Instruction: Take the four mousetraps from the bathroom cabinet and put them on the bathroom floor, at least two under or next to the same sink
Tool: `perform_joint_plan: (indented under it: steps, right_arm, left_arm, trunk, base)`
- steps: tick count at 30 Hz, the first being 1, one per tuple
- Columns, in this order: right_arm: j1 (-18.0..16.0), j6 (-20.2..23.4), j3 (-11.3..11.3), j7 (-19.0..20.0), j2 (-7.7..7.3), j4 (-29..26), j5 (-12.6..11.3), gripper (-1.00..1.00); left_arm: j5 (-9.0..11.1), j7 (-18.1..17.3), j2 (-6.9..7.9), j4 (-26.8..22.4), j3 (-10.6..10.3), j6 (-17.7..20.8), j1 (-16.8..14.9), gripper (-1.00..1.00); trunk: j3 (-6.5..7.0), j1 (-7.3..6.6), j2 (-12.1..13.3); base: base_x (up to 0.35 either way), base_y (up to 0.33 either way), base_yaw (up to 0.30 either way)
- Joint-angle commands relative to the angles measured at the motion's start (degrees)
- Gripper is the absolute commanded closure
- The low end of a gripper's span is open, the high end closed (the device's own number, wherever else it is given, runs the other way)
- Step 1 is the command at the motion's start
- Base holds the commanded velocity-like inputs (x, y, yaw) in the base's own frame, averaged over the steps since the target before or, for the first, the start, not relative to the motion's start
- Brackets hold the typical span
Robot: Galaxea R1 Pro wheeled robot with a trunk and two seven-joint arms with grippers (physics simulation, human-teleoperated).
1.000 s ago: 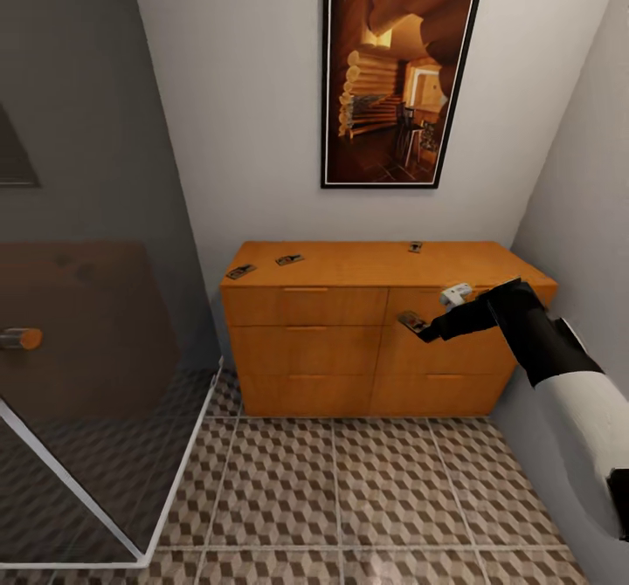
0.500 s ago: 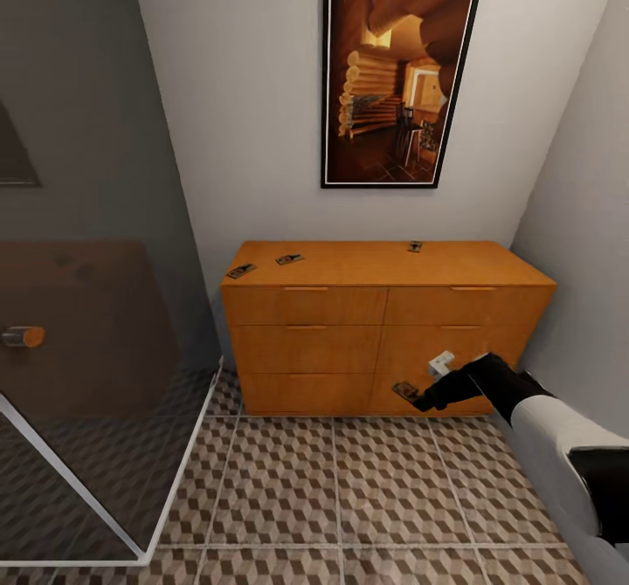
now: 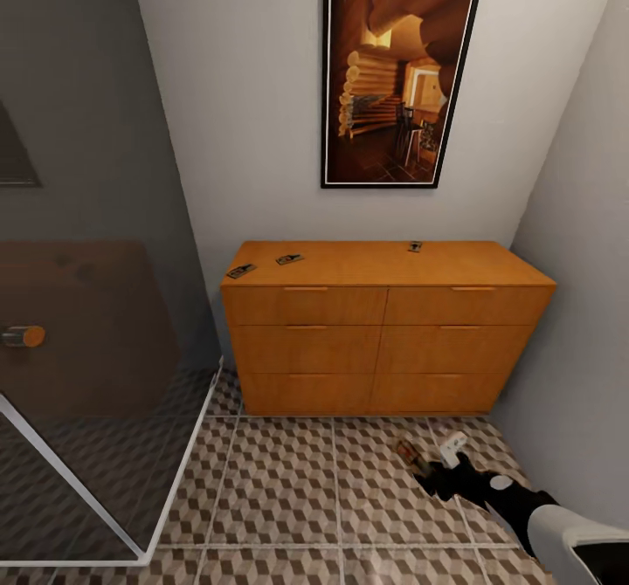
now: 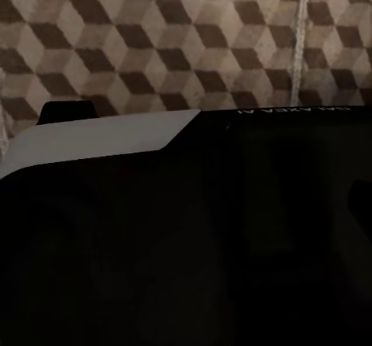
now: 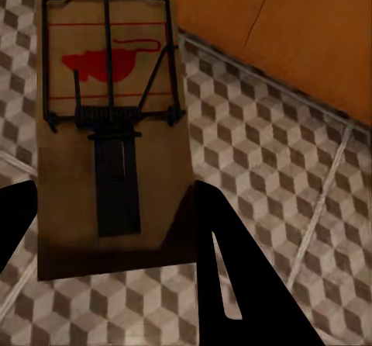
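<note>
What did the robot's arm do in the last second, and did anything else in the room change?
The right gripper carried a mousetrap from beside the cabinet top down to a point well above the bathroom floor, its fingers still holding it. The three mousetraps on the cabinet top stayed put.

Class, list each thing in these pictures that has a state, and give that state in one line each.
Held mousetrap: gripped by the right gripper, well above the floor.
Three mousetraps: lying on the cabinet top.
Cabinet drawers: all shut.
Right gripper: shut on the mousetrap.
</note>
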Motion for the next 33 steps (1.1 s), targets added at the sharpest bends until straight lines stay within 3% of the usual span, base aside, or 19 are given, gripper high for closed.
perform_joint_plan:
  steps: [1,5,7,10,11,12,14,16,19,23,25,28,33]
  right_arm:
    - [1.93,-2.78,0.17,-1.62,0.31,0.02,-0.58,1.00]
    - [6.65,-9.89,0.18,-5.29,1.15,0.08,-3.56,1.00]
    - [8.90,-12.69,0.18,-6.90,1.51,0.10,-6.37,1.00]
    - [13.40,-19.10,0.18,-12.56,2.15,0.12,-15.67,1.00]
    - [13.94,-20.16,0.18,-13.30,2.28,0.12,-16.94,1.00]
    - [15.41,-23.06,0.18,-14.88,3.11,0.12,-19.75,1.00]
    - [16.47,-25.14,0.18,-15.76,4.27,0.13,-21.26,1.00]
    - [17.25,-26.48,0.18,-16.31,5.30,0.13,-22.19,1.00]
    - [17.65,-27.11,0.18,-16.52,5.70,0.13,-22.63,1.00]
    - [17.87,-27.34,0.18,-16.58,5.81,0.13,-22.78,1.00]
    - [17.98,-27.36,0.18,-16.60,5.84,0.13,-22.82,1.00]
    - [18.01,-27.25,0.18,-16.67,5.90,0.13,-22.83,1.00]
    - [18.02,-27.10,0.18,-17.06,5.98,0.13,-22.84,1.00]
  left_arm:
    - [0.56,0.08,0.05,-0.10,-0.39,-0.03,-0.03,-1.00]
    - [0.47,0.48,0.06,-2.19,-0.27,0.36,-0.03,-1.00]
    - [0.40,0.60,0.18,-5.40,-0.25,0.91,-0.03,-1.00]
    - [0.34,1.91,0.67,-16.47,-0.23,10.55,-0.03,-1.00]
    - [0.33,2.45,0.69,-18.41,-0.23,12.80,-0.03,-1.00]
    - [0.28,4.71,0.73,-24.71,-0.23,19.37,-0.03,-1.00]
    - [0.26,7.53,0.66,-31.20,-0.23,24.68,-0.03,-1.00]
    - [0.26,10.54,0.50,-38.88,-0.23,29.67,-0.08,-1.00]
    - [0.26,12.21,-0.06,-46.19,-0.23,35.05,-0.67,-1.00]
    - [0.15,12.83,-1.24,-50.82,-0.23,42.91,-3.62,-1.00]
    - [0.08,12.99,-1.95,-52.12,-0.23,48.16,-7.96,-1.00]
    - [0.12,13.06,-2.70,-52.18,-0.23,50.31,-12.35,-1.00]
    - [0.10,13.06,-3.45,-51.73,-0.23,56.89,-22.82,-1.00]
  trunk:
    - [-0.04,0.00,-0.03]
    - [-0.04,0.00,-0.03]
    - [-0.04,0.00,-0.03]
    - [-0.04,0.00,-0.03]
    - [-0.04,0.00,-0.03]
    - [-0.04,0.00,-0.03]
    - [-0.04,0.00,-0.03]
    - [-0.04,0.00,-0.03]
    - [-0.04,0.00,-0.03]
    - [-0.04,0.00,-0.03]
    - [-0.04,0.00,-0.03]
    - [-0.04,0.00,-0.03]
    - [-0.04,0.00,-0.03]
  base:
    - [0.000,0.000,0.000]
    - [0.000,0.000,0.000]
    - [0.000,0.000,0.000]
    - [0.000,0.000,0.000]
    - [0.000,0.000,0.000]
    - [0.000,0.000,0.000]
    - [0.000,0.000,0.000]
    - [0.000,0.000,0.000]
    - [0.000,0.000,0.000]
    - [0.000,0.000,0.000]
    - [0.000,0.000,0.000]
    - [0.000,0.000,0.000]
    - [0.000,0.000,0.000]
